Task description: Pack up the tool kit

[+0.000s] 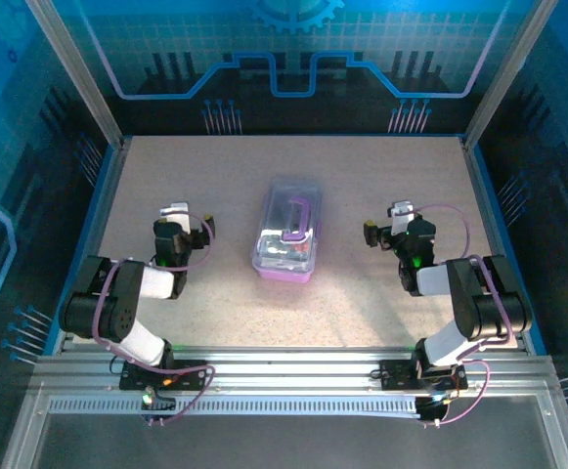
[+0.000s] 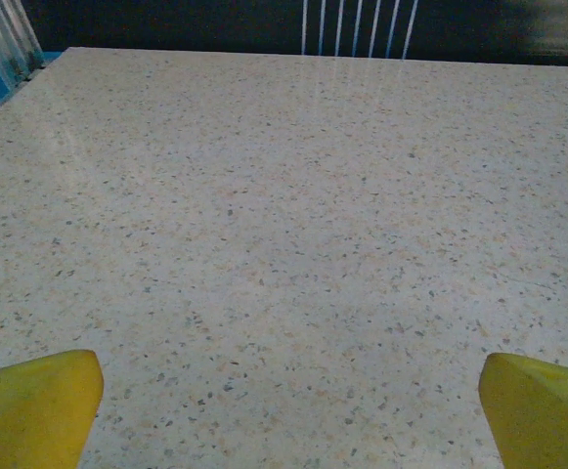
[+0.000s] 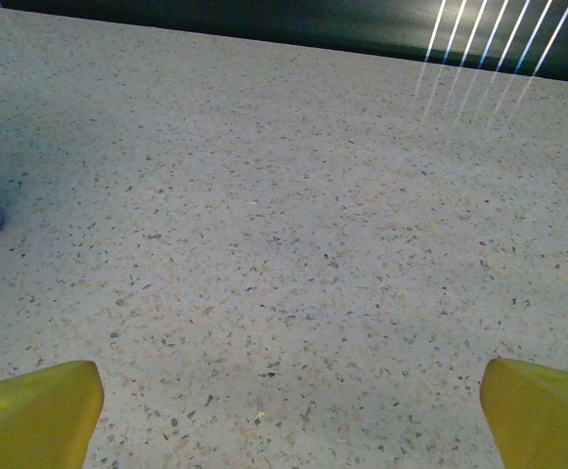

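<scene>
Blue light washes a speckled beige tabletop (image 1: 215, 313); dark circuit-patterned wall panels (image 1: 293, 59) stand behind it, silver aluminium rails (image 1: 293, 376) along its near edge.

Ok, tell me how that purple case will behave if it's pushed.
The case lies flat and low, so it should slide rather than tip. The table looks smooth, so it may skid easily. Its clear lid may flex.

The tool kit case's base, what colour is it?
The base is purple, best seen in the top external view.
</scene>
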Controlling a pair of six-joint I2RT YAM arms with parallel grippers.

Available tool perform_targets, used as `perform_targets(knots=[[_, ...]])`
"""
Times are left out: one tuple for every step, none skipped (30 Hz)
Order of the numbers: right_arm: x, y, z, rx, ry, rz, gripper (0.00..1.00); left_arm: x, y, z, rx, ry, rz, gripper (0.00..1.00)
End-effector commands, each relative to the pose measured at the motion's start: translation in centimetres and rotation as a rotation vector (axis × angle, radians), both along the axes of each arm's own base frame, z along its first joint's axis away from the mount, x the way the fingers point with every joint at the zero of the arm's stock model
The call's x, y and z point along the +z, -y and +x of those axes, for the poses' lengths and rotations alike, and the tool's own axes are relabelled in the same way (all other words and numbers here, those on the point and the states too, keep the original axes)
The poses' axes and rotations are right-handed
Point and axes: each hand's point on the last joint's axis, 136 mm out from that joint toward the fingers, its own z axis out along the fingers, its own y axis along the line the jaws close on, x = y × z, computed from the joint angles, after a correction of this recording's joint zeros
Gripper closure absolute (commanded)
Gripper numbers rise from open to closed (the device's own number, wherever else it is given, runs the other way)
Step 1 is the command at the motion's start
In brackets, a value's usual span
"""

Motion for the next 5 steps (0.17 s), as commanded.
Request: perform_targets(knots=[[1.43,-0.14,0.50,0.009,0.039,0.003,0.00,0.94,0.03,0.50,-0.021,0.021,-0.029,0.01],[1.46,-0.17,0.49,0.011,0.039,0.003,0.00,0.94,0.04,0.49,-0.022,0.021,-0.029,0.01],[1.50,-0.19,0.52,0.012,0.040,0.005,0.00,0.95,0.04,0.49,-0.022,0.022,-0.028,0.00],[1.50,-0.21,0.53,0.013,0.040,0.005,0.00,0.92,0.04,0.48,-0.022,0.021,-0.027,0.01],[1.53,-0.19,0.56,0.012,0.041,0.005,0.00,0.97,0.02,0.48,-0.021,0.023,-0.027,0.01]])
